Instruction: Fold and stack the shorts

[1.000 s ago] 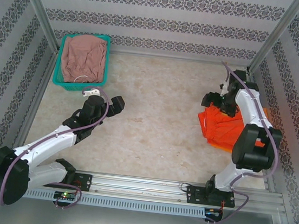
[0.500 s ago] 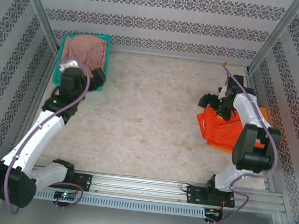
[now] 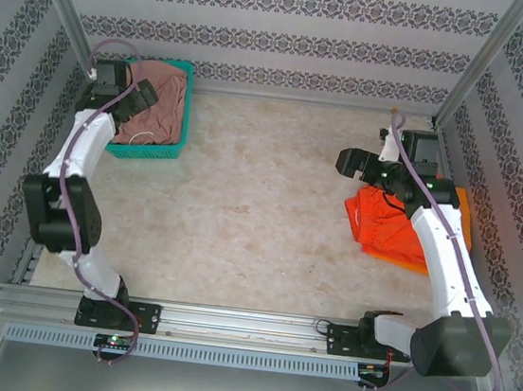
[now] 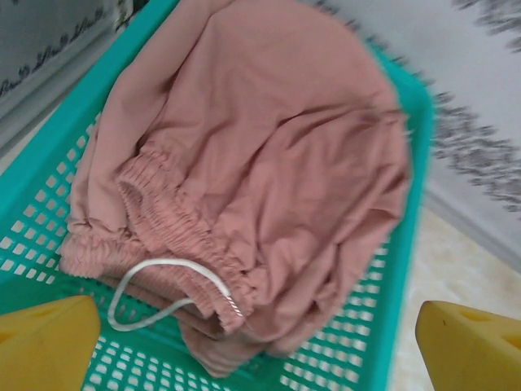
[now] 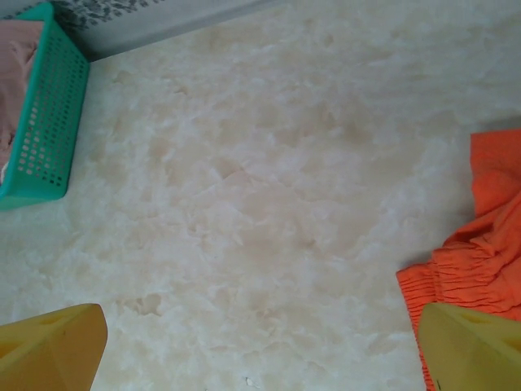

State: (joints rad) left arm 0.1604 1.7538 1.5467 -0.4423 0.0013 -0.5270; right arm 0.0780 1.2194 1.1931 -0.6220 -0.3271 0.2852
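Seen from above, the dusty pink cloth shorts (image 3: 154, 97) lie bunched inside the teal mesh plastic basket (image 3: 174, 147) at the far left corner of the pale marbled counter (image 3: 259, 214). The left fingers (image 3: 142, 97) are over them, but contact cannot be judged from there. The left wrist view adds detail: the yellow left fingers (image 4: 49, 346) stand wide apart and empty, above the gathered waistband and a loop of white drawstring (image 4: 163, 281). Far right, the red-orange cloth shorts (image 3: 391, 226) lie on the yellow-orange cloth shorts (image 3: 463, 209), whose edge peeks out in the top view. The right fingers (image 3: 352, 161) hang just left of that pile. The right wrist view shows them spread wide, holding nothing, over bare counter beside the red-orange waistband.
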